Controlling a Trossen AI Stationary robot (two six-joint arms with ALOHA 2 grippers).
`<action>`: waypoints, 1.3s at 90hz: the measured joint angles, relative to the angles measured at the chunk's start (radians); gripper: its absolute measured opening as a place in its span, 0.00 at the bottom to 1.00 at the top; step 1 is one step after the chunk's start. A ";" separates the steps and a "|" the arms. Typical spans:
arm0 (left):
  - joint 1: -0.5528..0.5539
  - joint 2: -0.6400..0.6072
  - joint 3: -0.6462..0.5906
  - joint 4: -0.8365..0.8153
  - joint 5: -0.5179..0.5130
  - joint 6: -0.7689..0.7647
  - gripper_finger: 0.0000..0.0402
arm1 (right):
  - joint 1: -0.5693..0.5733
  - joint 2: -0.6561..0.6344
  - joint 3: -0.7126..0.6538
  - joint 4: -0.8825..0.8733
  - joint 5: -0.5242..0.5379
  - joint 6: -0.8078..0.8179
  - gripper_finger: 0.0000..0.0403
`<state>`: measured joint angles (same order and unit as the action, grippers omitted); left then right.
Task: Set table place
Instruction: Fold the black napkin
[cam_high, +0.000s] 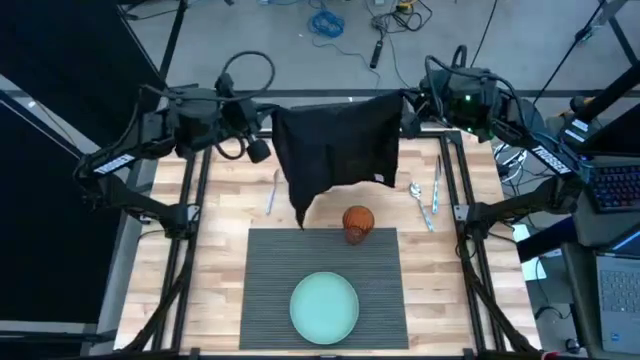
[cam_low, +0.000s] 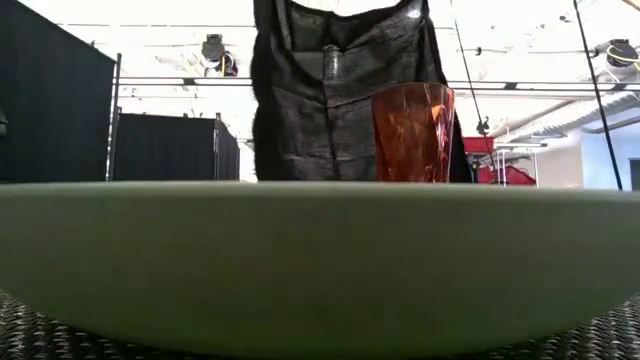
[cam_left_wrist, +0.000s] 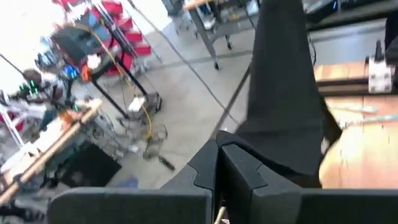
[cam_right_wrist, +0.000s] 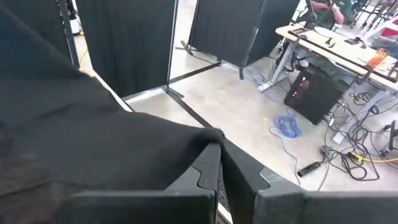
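A black cloth napkin (cam_high: 340, 140) hangs spread between my two grippers over the far part of the table; the low view shows it (cam_low: 310, 100) behind the orange glass (cam_low: 412, 130). My left gripper (cam_high: 270, 115) is shut on its left upper corner and my right gripper (cam_high: 408, 105) on its right upper corner. Nearer lies the ribbed dark grey placemat (cam_high: 270, 270). The pale green plate (cam_high: 324, 307) rests on it, and the glass (cam_high: 357, 222) stands at its far edge. My left gripper pinches the napkin's upper left corner (cam_left_wrist: 249, 140) between its two shut fingers, coming level from the table's left. The cloth hangs down from there. My right gripper pinches the upper right corner (cam_right_wrist: 199, 140) between its shut fingers, coming level from the table's right. The napkin hangs below the hold, and its lower point (cam_high: 302, 222) dangles near the placemat's far edge.
A fork (cam_high: 272, 190) lies on the wooden tabletop left of the napkin. A spoon (cam_high: 418, 195) and a knife (cam_high: 436, 185) lie to its right. Black frame rails (cam_high: 190, 210) run along both sides of the table.
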<state>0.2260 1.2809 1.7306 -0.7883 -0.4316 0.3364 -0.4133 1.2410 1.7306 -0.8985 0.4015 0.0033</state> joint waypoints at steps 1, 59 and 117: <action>0.002 0.002 -0.002 -0.005 0.000 -0.003 0.00 | 0.000 0.002 0.000 0.000 0.000 0.001 0.00; 0.095 0.026 -0.398 0.076 0.048 -0.045 0.00 | -0.155 0.168 -0.247 0.069 -0.151 -0.070 0.00; 0.073 0.026 -0.501 0.109 0.208 -0.148 0.00 | -0.156 0.167 -0.327 -0.100 -0.200 -0.033 0.00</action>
<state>0.2990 1.3071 1.2297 -0.6791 -0.2233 0.1886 -0.5690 1.4082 1.4036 -0.9989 0.2016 -0.0299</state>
